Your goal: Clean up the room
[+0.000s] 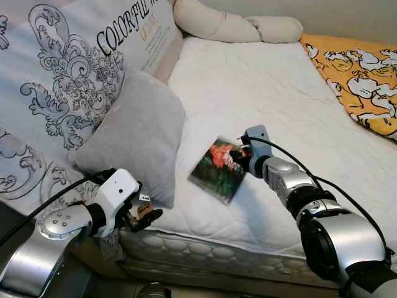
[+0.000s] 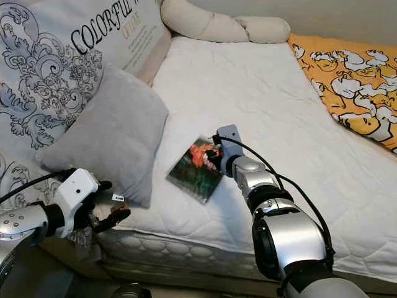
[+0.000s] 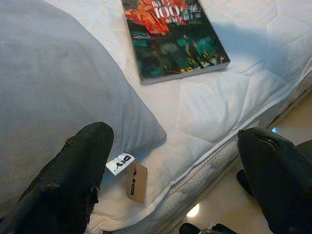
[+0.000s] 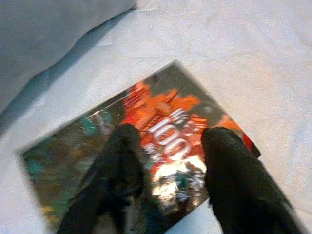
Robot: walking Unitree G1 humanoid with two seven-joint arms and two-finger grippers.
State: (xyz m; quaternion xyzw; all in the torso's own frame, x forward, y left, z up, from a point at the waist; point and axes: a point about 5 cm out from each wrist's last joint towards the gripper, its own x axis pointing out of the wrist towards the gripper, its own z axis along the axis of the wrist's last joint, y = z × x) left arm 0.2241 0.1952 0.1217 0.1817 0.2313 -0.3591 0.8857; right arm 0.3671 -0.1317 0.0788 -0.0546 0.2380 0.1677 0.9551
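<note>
A book (image 1: pixel 218 169) with a red and green cover lies flat on the white mattress (image 1: pixel 260 81), near its front edge. My right gripper (image 4: pixel 170 134) is over the book's red end, open, with both black fingers (image 4: pixel 124 161) spread across the cover. Whether they touch it I cannot tell. A grey pillow (image 1: pixel 139 133) leans at the book's left. My left gripper (image 3: pixel 175 136) is open at the mattress's front edge, by the pillow's lower corner, holding nothing.
A large patterned cushion (image 1: pixel 56 81) printed with "COLORFUL" stands behind the grey pillow. Cream bolsters (image 1: pixel 229 25) lie at the bed's head, and an orange cartoon blanket (image 1: pixel 360 74) covers the far right. Labels (image 3: pixel 129 173) hang from the pillow corner. Shiny floor (image 3: pixel 253 209) lies below the mattress.
</note>
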